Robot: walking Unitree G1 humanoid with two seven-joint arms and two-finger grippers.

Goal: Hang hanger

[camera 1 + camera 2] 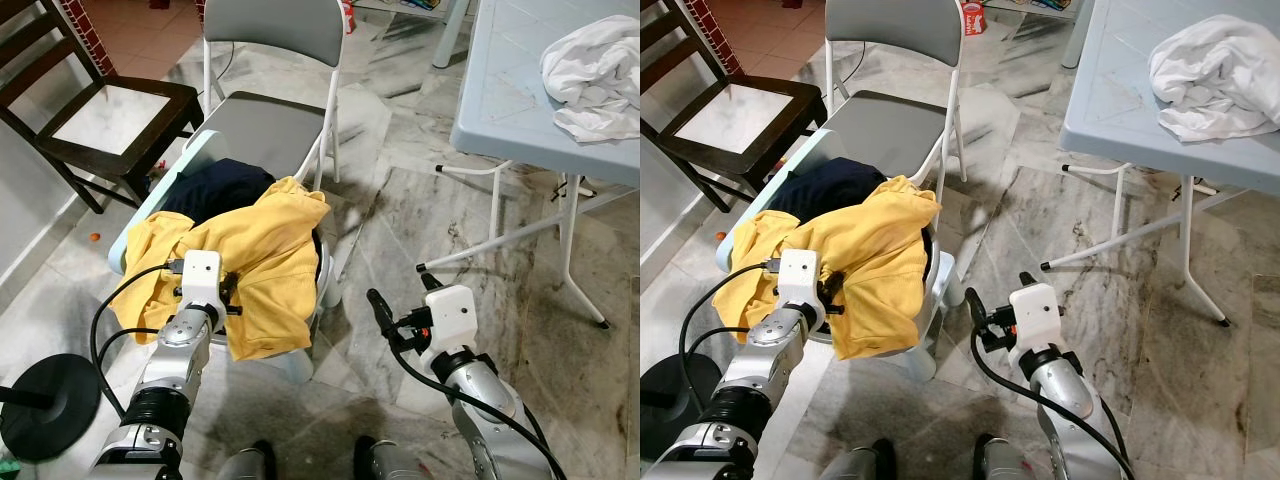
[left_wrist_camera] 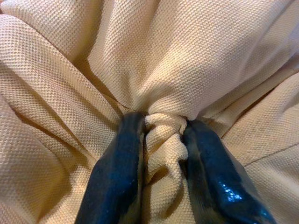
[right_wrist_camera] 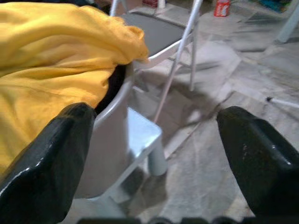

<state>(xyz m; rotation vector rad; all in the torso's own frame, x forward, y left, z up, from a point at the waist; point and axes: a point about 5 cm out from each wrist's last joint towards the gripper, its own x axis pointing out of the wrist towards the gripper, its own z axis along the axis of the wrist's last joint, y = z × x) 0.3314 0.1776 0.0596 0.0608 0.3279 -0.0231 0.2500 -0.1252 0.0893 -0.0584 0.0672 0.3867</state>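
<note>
Two fingers (image 2: 117, 172) of left gripper (image 2: 164, 125) pinch yellow shirt (image 1: 255, 260); basket mostly hidden.

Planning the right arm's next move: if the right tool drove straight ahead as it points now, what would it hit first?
Probably the pale basket rim, under the yellow shirt; the open right tool points there, though depth is unclear.

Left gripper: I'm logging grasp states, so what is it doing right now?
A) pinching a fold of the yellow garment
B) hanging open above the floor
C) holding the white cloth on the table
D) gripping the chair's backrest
A: in the left wrist view the left gripper has its black fingers closed on a bunched fold of the yellow garment.
</note>
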